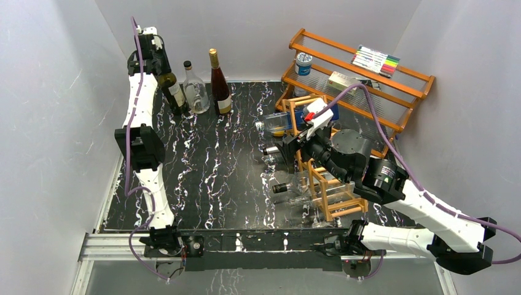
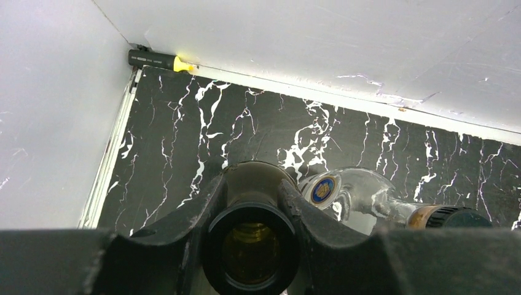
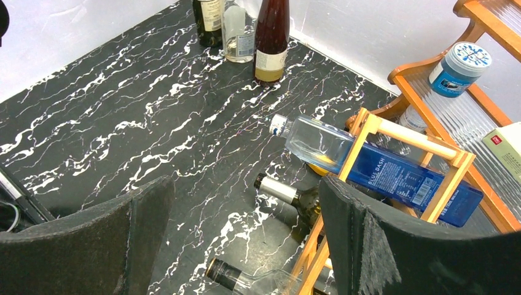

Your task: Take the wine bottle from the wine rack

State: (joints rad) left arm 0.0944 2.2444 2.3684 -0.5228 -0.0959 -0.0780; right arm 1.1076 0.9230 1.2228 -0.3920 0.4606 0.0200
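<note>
Right claw [image 3: 246,190] fills the foreground of its wrist view, black padded fingers spread wide, gripping nothing, hovering over the black white-veined marble bench [image 1: 209,172] beside the orange-brown wooden lattice wine rack [image 3: 418,136]. Rack's lower cells cut off; arm hides part from above. Inside: blue-labelled clear bottle [image 3: 387,172] on top; dark silver-necked wine bottle [image 3: 289,193] below, neck poking out; third bottle [image 3: 226,275] lowest, only its cap clear. Left claw [image 2: 252,203], far-left corner, opening around upright dark green bottle [image 2: 252,175], body mostly hidden.
</note>
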